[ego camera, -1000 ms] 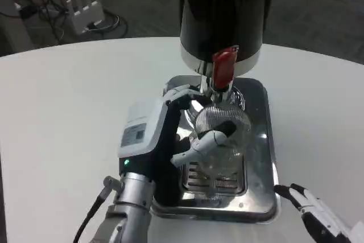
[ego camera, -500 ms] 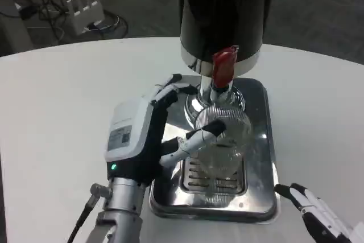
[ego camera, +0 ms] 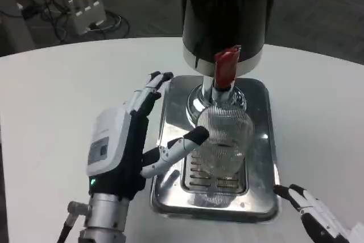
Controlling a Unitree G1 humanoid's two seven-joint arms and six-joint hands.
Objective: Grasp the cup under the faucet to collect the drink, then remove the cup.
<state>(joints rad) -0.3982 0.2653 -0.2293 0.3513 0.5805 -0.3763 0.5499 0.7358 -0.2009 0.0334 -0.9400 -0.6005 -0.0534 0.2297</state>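
The clear ribbed cup stands on the steel tray under the red faucet. Left hand beside the cup, fingers spread, holding nothing; right hand near the tray, state unclear.

The dispenser is cut off by the top edge. The right hand runs off the bottom right corner, its grasp unreadable. The cup's base blurs into the drip tray's grille.

A clear, finely ribbed cup is seen on a shiny silver tray. A black dispenser with a red faucet lever is shown above a white table.
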